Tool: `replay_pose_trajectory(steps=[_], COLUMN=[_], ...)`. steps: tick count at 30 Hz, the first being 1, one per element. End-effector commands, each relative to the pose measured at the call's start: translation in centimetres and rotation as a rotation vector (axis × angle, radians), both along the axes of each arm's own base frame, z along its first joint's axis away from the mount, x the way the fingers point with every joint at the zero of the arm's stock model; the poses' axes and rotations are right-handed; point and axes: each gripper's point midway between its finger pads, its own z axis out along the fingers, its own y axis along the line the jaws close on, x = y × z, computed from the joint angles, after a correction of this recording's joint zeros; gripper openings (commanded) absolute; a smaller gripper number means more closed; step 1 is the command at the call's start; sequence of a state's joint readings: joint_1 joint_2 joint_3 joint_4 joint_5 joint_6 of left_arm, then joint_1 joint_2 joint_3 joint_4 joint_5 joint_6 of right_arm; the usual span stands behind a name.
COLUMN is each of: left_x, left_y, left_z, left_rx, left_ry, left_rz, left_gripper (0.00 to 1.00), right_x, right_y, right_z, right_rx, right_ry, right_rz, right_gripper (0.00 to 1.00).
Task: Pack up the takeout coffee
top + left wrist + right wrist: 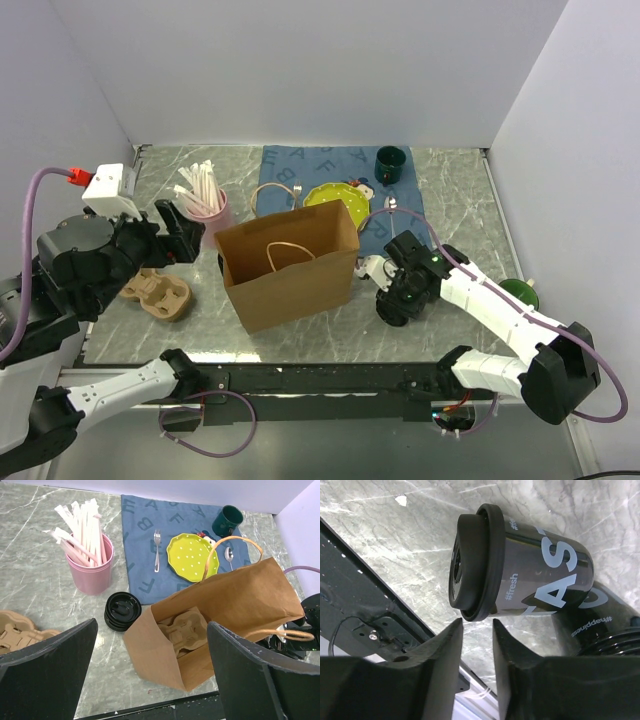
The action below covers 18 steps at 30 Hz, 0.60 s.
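The takeout coffee (520,565) is a black cup with white lettering and a black lid. It fills the right wrist view sideways, lid to the left, over marble. My right gripper (477,625) sits just short of the lid's rim, its jaws a narrow gap apart with nothing between them. From above, the cup (393,308) is a dark shape at the right gripper (390,292), right of the brown paper bag (290,265). My left gripper (152,625) hangs wide open high up to the left of the bag (225,610), which holds a cardboard cup carrier (182,630).
A second black cup (612,630) lies beside the first. Black lids (120,611) are stacked left of the bag, near a pink cup of straws (92,565). The blue mat carries a green plate (192,556) and a green mug (227,521). Another carrier (157,293) lies at left.
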<state>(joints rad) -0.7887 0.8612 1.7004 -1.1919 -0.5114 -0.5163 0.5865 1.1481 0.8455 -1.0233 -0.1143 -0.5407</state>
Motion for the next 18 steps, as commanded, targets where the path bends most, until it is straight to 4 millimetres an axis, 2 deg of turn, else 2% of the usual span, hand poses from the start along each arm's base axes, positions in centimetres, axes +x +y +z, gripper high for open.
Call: replay_pose_trajectory(steps=[1, 5, 6, 8, 17, 18], left_x=[0.3, 0.2, 0.2, 0.1, -0.4, -0.5], left_y=[0.5, 0.5, 0.6, 0.7, 0.4, 0.5], left_z=[1.3, 1.6, 1.6, 1.6, 2.6, 2.6], left_rx=[-0.012, -0.020, -0.022, -0.025, -0.050, -0.051], left_ry=[-0.045, -0.057, -0.059, -0.064, -0.106, -0.108], left_rz=[0.024, 0.020, 0.021, 0.021, -0.022, -0.024], left_gripper=[0.97, 0.97, 0.97, 0.97, 0.97, 0.97], right_x=[0.6, 0.7, 0.7, 0.5, 1.3, 1.5], right_y=[0.7, 1.0, 1.0, 1.2, 2.8, 2.8], right_z=[0.1, 0.4, 0.4, 0.5, 2.7, 2.9], right_rx=[0.031, 0.046, 0.049, 0.057, 0.153, 0.152], right_ry=[-0.034, -0.043, -0.043, -0.031, -0.068, -0.073], right_rz=[0.030, 0.037, 0.037, 0.047, 0.042, 0.035], right_gripper=[0.31, 0.13, 0.05, 0.00, 0.00, 0.02])
